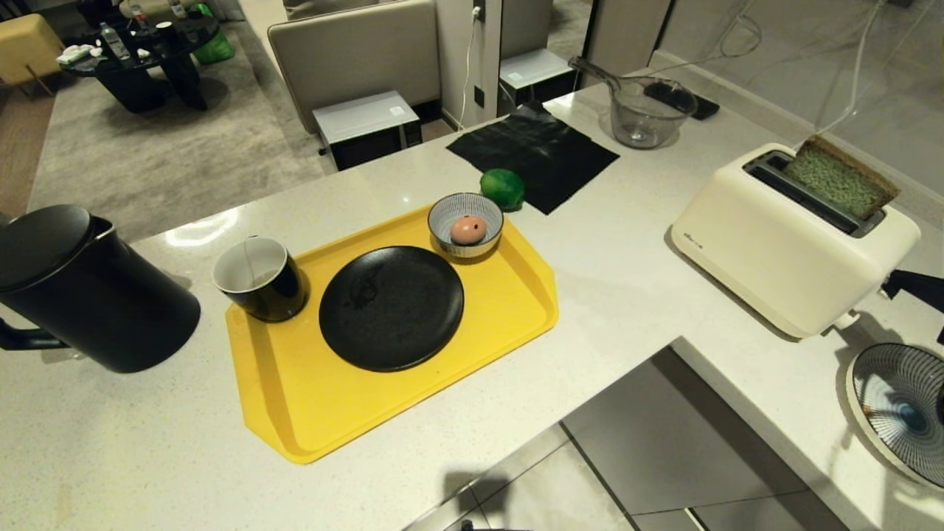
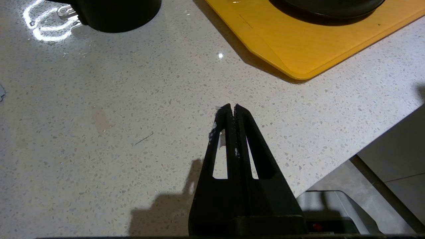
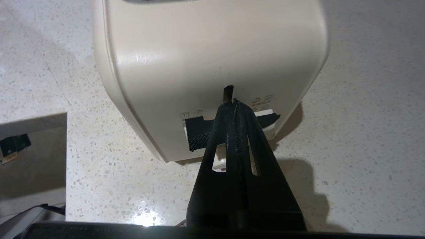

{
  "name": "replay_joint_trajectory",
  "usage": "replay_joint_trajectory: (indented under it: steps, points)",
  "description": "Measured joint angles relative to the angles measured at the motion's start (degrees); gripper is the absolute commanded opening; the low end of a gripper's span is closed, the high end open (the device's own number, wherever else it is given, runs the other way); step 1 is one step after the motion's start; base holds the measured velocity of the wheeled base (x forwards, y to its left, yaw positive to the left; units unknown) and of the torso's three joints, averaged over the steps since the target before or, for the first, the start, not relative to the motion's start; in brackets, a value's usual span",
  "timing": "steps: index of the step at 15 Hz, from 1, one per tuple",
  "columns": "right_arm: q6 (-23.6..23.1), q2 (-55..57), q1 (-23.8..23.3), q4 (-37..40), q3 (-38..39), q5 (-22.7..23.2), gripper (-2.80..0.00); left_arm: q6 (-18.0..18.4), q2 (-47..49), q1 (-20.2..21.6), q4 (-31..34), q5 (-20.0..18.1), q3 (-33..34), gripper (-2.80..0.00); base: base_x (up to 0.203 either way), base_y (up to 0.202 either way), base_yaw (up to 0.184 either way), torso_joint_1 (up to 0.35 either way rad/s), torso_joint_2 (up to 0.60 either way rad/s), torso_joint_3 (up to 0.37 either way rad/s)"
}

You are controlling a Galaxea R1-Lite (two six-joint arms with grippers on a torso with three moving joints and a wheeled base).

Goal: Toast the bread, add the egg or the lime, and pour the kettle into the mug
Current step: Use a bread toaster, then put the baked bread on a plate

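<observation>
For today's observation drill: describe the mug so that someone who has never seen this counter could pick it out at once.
Find the yellow tray on the pale counter. The mug stands on its left corner nearest the tall black kettle, beside the black plate. It is short, glossy black outside and white inside, unlike the striped bowl holding an egg.

The tray [image 1: 295, 413] in the centre of the frame is yellow, and the plate [image 1: 391, 307] on it is matte black. The mug [image 1: 259, 278] is glossy black outside, white inside. The small bowl [image 1: 465, 225] has fine blue-white stripes and holds a pinkish-brown egg [image 1: 468, 230]. The lime [image 1: 502, 189] is bright green. At right, the toaster [image 1: 782, 243] is cream; the bread [image 1: 841, 179] is pale green with brown crust. The surface [image 1: 627, 265] is speckled off-white
</observation>
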Motion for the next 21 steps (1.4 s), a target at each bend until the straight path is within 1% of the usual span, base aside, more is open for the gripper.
replay_joint_trajectory:
  steps: [4, 6, 8, 9, 15, 21]
  points:
    - [1.9, -2.9, -2.7, -0.2, -0.4, 0.2, -2.80, 0.0, 0.0, 0.0, 0.0, 0.0, 0.0, -2.80, 0.000, 0.000, 0.000, 0.000, 0.00, 0.000]
    - [5.0, -4.6, -3.9, -2.1, -0.8, 0.4, -2.80, 0.0, 0.0, 0.0, 0.0, 0.0, 0.0, -2.80, 0.000, 0.000, 0.000, 0.000, 0.00, 0.000]
    - [9.1, -6.1, -4.3, -6.7, -1.0, 0.4, -2.80, 0.0, 0.0, 0.0, 0.0, 0.0, 0.0, -2.80, 0.000, 0.000, 0.000, 0.000, 0.00, 0.000]
    - [10.3, -6.7, -4.3, -8.3, -1.0, 0.4, -2.80, 0.0, 0.0, 0.0, 0.0, 0.0, 0.0, -2.80, 0.000, 0.000, 0.000, 0.000, 0.00, 0.000]
    - [10.9, -9.1, -4.0, -7.3, -0.6, 0.4, -2.80, 0.0, 0.0, 0.0, 0.0, 0.0, 0.0, -2.80, 0.000, 0.000, 0.000, 0.000, 0.00, 0.000]
    - [10.3, -11.8, -1.3, -7.6, 0.4, -0.7, -2.80, 0.0, 0.0, 0.0, 0.0, 0.0, 0.0, -2.80, 0.000, 0.000, 0.000, 0.000, 0.00, 0.000]
